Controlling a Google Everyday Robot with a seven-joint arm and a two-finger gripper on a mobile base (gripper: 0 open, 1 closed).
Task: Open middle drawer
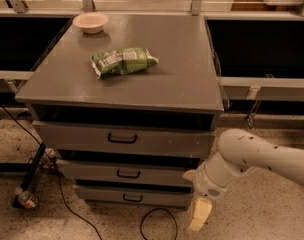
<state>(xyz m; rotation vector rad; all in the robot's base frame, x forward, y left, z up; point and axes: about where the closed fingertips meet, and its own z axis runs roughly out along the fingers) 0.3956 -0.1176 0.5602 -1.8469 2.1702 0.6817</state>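
I'm seeing a green snack bag (123, 61) lying on the desk (184, 79), a pale bowl (90, 22) sitting well apart at its far left corner, a black cable (159, 209) looping on the floor (272, 219), and the gripper (199, 216) hanging low near it.
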